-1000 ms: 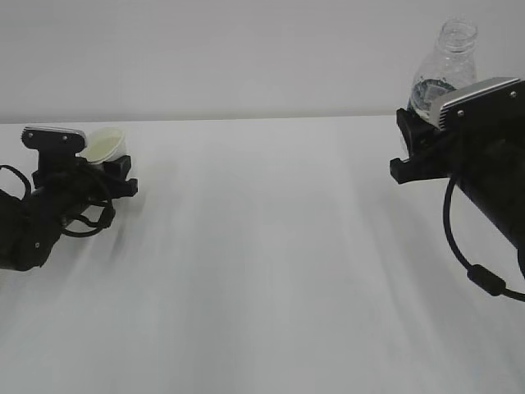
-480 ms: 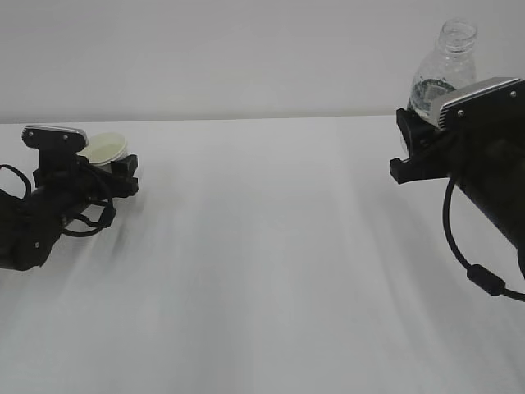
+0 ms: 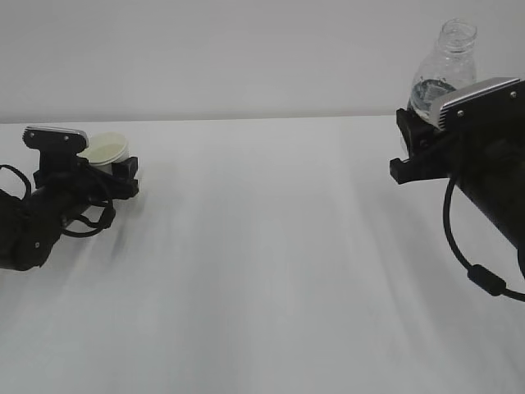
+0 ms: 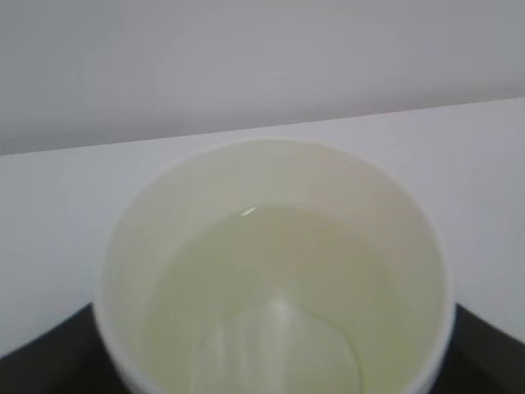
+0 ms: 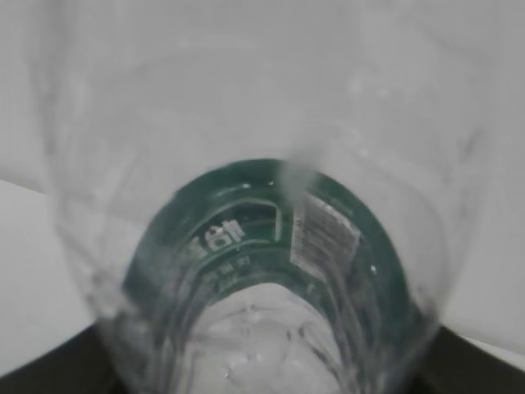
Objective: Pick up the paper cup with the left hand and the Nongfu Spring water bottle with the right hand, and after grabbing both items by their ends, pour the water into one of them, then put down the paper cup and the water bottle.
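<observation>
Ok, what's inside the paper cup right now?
The paper cup holds clear water pooled at the bottom, well below the rim. Its lower front edge is cut off by the frame, so that part of the inside isn't visible.

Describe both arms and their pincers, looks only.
Both arms are black. The left arm carries a flat silver-grey box beside its black pincer, with black cables looping under it. The right arm carries a bigger grey box above its black pincer, and one black cable with a thicker bead hangs below.
</observation>
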